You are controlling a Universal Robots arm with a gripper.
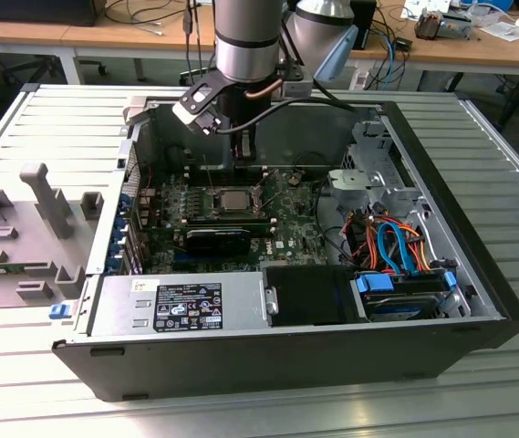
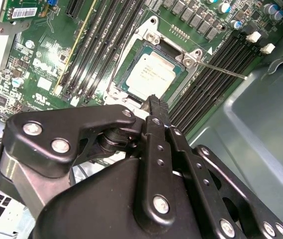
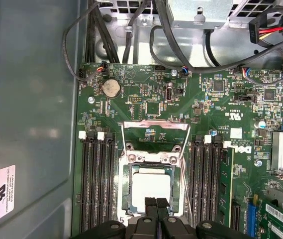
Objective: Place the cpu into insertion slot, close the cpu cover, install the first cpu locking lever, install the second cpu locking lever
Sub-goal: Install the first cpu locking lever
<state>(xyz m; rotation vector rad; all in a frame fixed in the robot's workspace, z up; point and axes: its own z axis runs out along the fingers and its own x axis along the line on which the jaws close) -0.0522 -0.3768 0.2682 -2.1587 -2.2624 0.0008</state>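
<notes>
Silver-topped cpu (image 3: 151,191) sat in the slot (image 3: 127,194) while I saw my claw (image 3: 156,202) closed, empty, near its edge.

Memory slots (image 3: 97,184) flank the cpu (image 3: 151,191); its top lies bare.

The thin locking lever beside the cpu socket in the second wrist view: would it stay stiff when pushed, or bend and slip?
The locking lever is a long, thin metal rod, free at one end, so it will probably flex and spring a little. Its smooth, narrow surface could let the end effector slide off.
</notes>
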